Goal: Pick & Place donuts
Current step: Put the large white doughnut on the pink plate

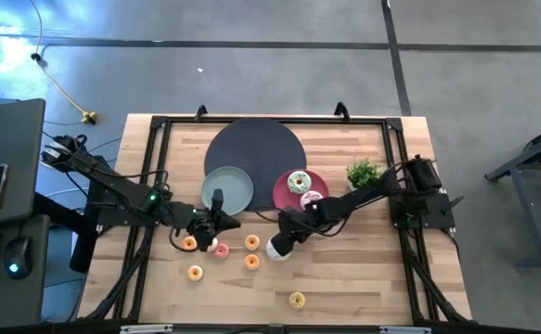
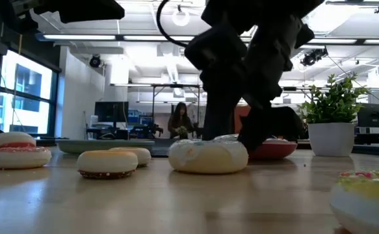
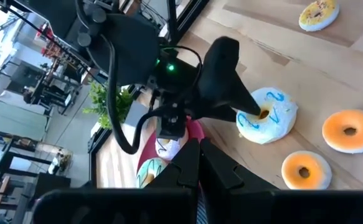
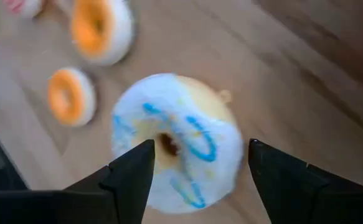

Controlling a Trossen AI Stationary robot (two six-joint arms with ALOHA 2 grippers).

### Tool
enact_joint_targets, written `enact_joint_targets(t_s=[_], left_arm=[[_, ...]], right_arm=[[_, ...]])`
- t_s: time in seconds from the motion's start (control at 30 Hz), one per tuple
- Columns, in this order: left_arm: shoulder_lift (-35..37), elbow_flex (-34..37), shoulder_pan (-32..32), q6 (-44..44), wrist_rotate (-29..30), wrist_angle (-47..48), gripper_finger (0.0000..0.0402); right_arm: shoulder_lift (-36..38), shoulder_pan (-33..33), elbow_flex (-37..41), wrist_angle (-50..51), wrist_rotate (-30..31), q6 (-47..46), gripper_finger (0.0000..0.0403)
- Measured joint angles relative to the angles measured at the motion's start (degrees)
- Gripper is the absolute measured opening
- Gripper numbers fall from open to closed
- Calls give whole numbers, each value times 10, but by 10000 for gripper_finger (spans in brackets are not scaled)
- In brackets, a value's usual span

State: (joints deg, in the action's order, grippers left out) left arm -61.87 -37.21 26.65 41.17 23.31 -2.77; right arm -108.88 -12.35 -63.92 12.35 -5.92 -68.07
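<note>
A white-iced donut with blue squiggles lies flat on the wood, also seen in the high view as the white donut. My right gripper hangs open above it, one finger on each side. My left gripper hovers shut over the table by the grey-green plate, holding nothing. A mint-green donut and a pink-iced donut rest on the dark pink plate. Tiny donuts lie on the table: four orange, one pink, one yellow. My right gripper comes at the white-iced donut from above, slanting in from the table's right, with its fingers astride the ring. Whether a finger touches the donut's rim I cannot tell. The donut lies flat on the table.
A dark round mat covers the far middle of the table. A small potted plant stands by the right arm. Black frame rails run around the table. Bare wood lies at the near right.
</note>
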Motion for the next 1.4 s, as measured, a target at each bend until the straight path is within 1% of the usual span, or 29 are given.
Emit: enact_joint_targets(t_s=[0.17,0.27,0.4,0.53,0.7,0.83,0.97,1.1,1.23,1.3,1.4], left_arm=[[0,0,0,0,0,14,0],[0,0,0,0,1,22,0],[0,0,0,0,2,27,0],[0,0,0,0,2,29,0],[0,0,0,0,13,29,0],[0,0,0,2,19,29,0],[0,0,0,2,19,30,0],[0,0,0,2,19,29,0],[0,0,0,2,19,29,0],[0,0,0,2,19,29,0],[0,0,0,1,19,29,0]], right_arm=[[0,-6,0,27,42,-7,230],[1,-12,0,35,53,-3,215],[1,-17,0,35,55,4,195],[1,-24,0,-6,31,23,178],[-1,-33,-2,-14,44,25,170],[-16,-32,-2,-16,27,25,159],[-20,-32,-3,-16,24,25,126],[-20,-29,-3,-30,29,33,72],[-17,-23,-2,-75,13,40,17],[-5,-22,-1,-82,21,40,10],[29,-20,-1,-78,52,37,19]])
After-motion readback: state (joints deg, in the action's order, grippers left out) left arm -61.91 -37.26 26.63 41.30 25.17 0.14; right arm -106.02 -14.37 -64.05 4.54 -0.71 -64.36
